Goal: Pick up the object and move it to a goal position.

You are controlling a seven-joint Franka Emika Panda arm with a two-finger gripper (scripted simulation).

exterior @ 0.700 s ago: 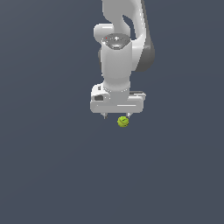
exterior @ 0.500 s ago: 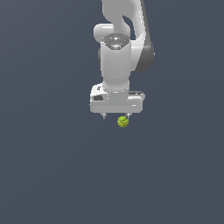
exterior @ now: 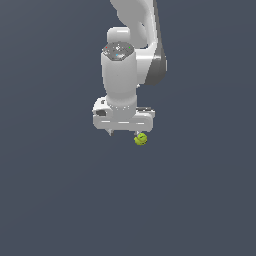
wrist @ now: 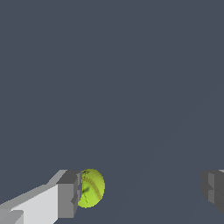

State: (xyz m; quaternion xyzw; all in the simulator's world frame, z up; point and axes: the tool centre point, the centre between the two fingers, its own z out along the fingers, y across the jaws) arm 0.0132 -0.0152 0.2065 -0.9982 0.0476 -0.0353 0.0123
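The object, a small yellow-green ball [exterior: 141, 139] with darker seams, sits just below the white gripper [exterior: 124, 133], under the finger on the exterior view's right. In the wrist view the ball [wrist: 91, 188] lies inside the gap, right against the inner face of one grey finger pad [wrist: 69, 194]. The other finger [wrist: 213, 186] stands far off across the gap. The gripper [wrist: 140, 190] is open and is not closed on the ball. The arm points straight down.
A plain dark grey surface [exterior: 60, 200] fills both views. The white arm's upper links [exterior: 135, 30] rise out of the top of the exterior view.
The gripper has shifted a little toward the exterior view's left. The ball has stayed where it was, so it now lies near one finger rather than midway.
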